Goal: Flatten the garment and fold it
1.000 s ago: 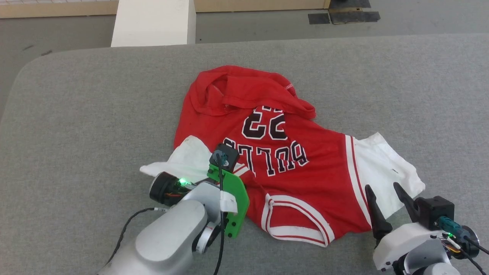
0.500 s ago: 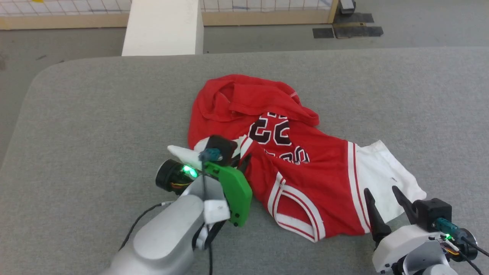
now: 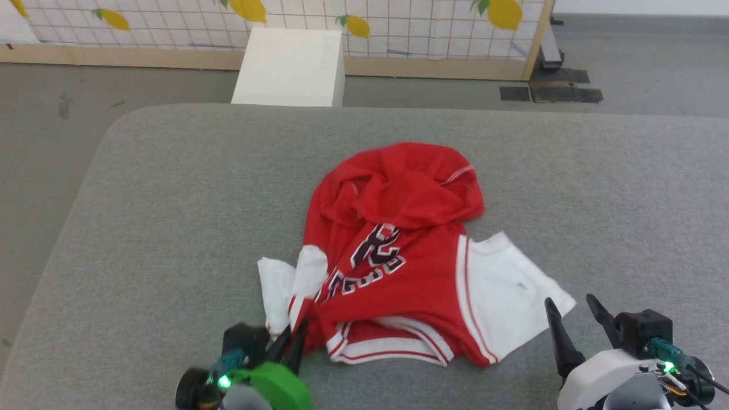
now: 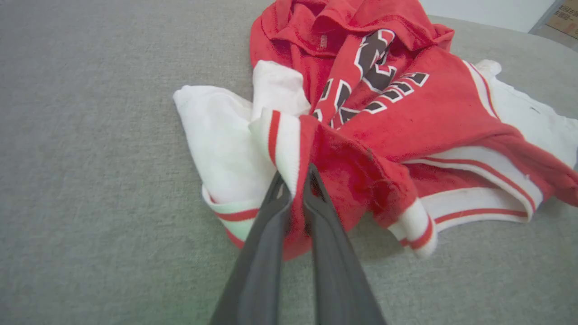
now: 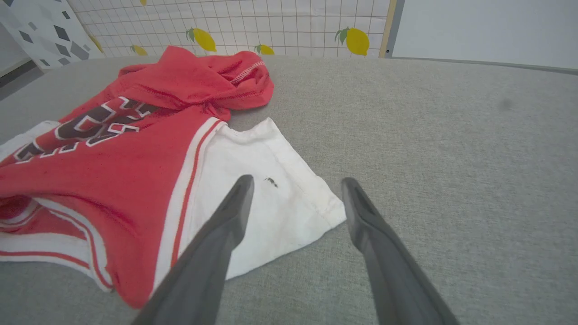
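Observation:
The garment (image 3: 398,267) is a red T-shirt with white sleeves, lying crumpled in the middle of the grey table (image 3: 142,228). My left gripper (image 3: 293,330) sits at its near left corner, shut on a bunched fold of red cloth and striped trim. The left wrist view shows the garment (image 4: 397,117) pinched between the two dark fingers (image 4: 271,216). My right gripper (image 3: 569,304) stands open at the lower right, just beyond the white sleeve (image 3: 507,296). In the right wrist view the fingers frame the corner of the sleeve (image 5: 280,189) without touching the garment (image 5: 113,167).
A white box (image 3: 290,65) stands on the floor beyond the table's far edge. Behind it runs a grid-patterned panel with lemons (image 3: 398,23). The rounded table corner (image 3: 114,125) lies at the far left.
The left gripper shut on the garment's near left part and drew back toward me, dragging and bunching the cloth. The head camera tilted up, shifting the whole picture. The right gripper stayed put.

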Tool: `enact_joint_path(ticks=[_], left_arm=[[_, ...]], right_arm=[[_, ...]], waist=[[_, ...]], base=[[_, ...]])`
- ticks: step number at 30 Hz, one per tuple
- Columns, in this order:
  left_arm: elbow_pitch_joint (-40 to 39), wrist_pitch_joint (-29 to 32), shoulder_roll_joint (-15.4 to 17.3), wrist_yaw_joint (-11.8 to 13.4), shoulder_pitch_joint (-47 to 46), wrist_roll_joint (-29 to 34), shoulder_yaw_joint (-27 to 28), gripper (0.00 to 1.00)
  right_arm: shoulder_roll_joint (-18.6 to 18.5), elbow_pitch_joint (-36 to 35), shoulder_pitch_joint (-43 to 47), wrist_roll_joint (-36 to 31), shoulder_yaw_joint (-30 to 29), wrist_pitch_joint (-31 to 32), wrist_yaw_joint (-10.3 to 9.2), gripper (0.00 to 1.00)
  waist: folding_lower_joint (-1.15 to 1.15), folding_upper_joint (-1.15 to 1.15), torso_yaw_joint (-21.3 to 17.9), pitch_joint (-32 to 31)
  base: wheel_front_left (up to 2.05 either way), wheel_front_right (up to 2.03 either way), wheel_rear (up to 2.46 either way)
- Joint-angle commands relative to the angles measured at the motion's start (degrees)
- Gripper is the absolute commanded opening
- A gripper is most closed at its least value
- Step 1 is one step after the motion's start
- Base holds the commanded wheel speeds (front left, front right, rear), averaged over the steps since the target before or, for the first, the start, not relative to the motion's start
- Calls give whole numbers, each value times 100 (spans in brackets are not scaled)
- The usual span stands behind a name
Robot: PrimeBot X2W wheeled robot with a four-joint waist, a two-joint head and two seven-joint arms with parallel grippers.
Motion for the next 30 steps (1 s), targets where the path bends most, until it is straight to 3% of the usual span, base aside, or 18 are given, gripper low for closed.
enact_joint_path(ticks=[1,3,4,9,13,19,23,30], left_arm=[[83,-51,-12,37,112,-40,84,0],[244,-71,-48,90,242,-67,168,5],[339,-75,-75,136,300,-98,216,100],[399,-96,-112,374,388,-82,551,100],[-174,-100,-101,602,436,177,1063,100],[-1446,-102,-116,538,558,1016,1606,100],[-1921,-102,-156,373,651,1656,1938,100],[-2307,-102,-410,33,783,2571,2334,100]], right_arm=[[6,-23,66,-21,16,40,-9,100],[6,-26,83,-22,33,61,-9,100],[6,-23,97,-21,36,70,-9,100],[6,-27,170,-29,37,118,-9,100],[6,-104,189,-37,-1,160,-9,100],[6,-251,58,-108,-145,388,-9,100],[-81,-173,-150,-176,-13,1091,-9,100],[-495,317,-795,-98,175,3081,-9,100]], waist=[[0,0,85,-87],[0,0,106,-119],[0,0,119,-150],[0,0,152,-279],[0,0,175,-341],[0,0,303,-355],[0,0,379,-286],[0,0,567,-66]], base=[[0,0,0],[0,0,0],[0,0,0],[0,0,0],[0,0,0],[0,0,0],[0,0,0],[0,0,0]])
